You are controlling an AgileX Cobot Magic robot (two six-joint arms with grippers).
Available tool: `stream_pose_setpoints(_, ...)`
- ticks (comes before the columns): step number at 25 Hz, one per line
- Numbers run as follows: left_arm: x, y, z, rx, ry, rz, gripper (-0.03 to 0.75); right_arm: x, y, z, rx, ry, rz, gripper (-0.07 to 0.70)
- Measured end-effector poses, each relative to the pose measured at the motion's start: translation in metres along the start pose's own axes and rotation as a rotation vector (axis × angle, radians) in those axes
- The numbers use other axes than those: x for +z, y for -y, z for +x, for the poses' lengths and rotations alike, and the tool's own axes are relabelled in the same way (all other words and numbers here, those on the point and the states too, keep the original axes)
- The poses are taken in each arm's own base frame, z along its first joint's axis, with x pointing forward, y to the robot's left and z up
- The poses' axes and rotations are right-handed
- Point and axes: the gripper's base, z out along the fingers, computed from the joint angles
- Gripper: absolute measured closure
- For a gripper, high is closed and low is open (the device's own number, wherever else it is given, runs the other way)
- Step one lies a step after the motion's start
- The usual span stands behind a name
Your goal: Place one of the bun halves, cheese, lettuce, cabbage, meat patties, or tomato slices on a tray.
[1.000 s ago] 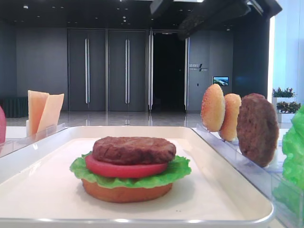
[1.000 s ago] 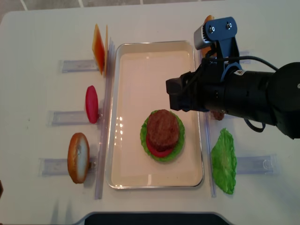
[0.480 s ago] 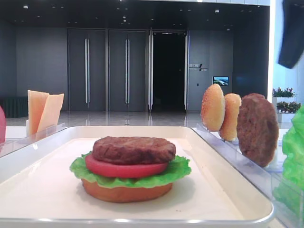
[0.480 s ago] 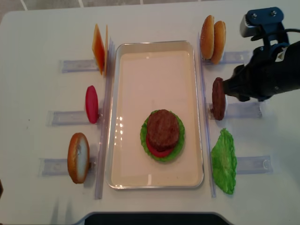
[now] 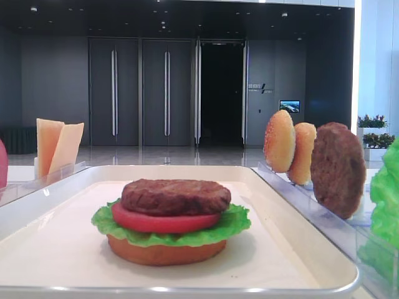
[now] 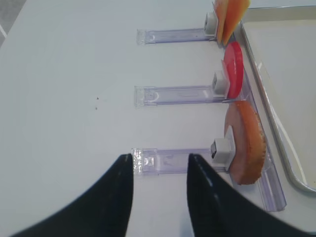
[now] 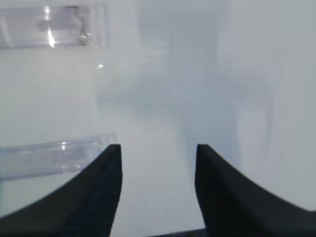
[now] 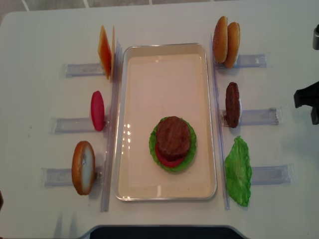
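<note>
On the cream tray (image 8: 130,99) a meat patty (image 8: 173,135) tops a stack of tomato slice (image 5: 163,222), lettuce (image 5: 238,219) and a flat bun half (image 5: 165,252). Another meat patty (image 8: 232,104) stands upright in the right rack. My right gripper (image 7: 158,148) is open over bare table with nothing between its fingers; its arm (image 8: 308,99) shows at the right edge. My left gripper (image 6: 160,156) is open and empty, left of the rack with a bun half (image 6: 245,143). A lettuce leaf is in the right rack.
Clear racks flank the tray. On the left stand cheese slices (image 8: 105,51), a tomato slice (image 8: 97,110) and a bun half (image 8: 83,167). On the right stand two seeded bun halves (image 8: 226,35) and a lettuce leaf (image 8: 238,172).
The right arm has drawn back from over the tray to the right edge of the overhead view. The stack on the tray and the left gripper have not moved.
</note>
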Motion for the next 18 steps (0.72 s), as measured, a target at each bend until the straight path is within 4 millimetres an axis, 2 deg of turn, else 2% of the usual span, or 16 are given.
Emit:
stream_pose_setpoints(4, 0.0, 0.0, 0.0, 0.0, 0.0, 0.0, 0.433, -0.004, 0.015, 0.005, 0.037, -0.017, 0.045, 0.273)
stream_pose_setpoints(10, 0.0, 0.0, 0.0, 0.0, 0.0, 0.0, 0.433, -0.033, 0.025, 0.024, 0.076, 0.109, 0.05, 0.273)
stream_pose_setpoints(14, 0.0, 0.0, 0.0, 0.0, 0.0, 0.0, 0.433, -0.054, 0.028, 0.041, 0.085, 0.212, 0.043, 0.273)
stream_pose_setpoints(18, 0.0, 0.0, 0.0, 0.0, 0.0, 0.0, 0.433, -0.067, 0.03, 0.069, 0.097, 0.306, 0.035, 0.273)
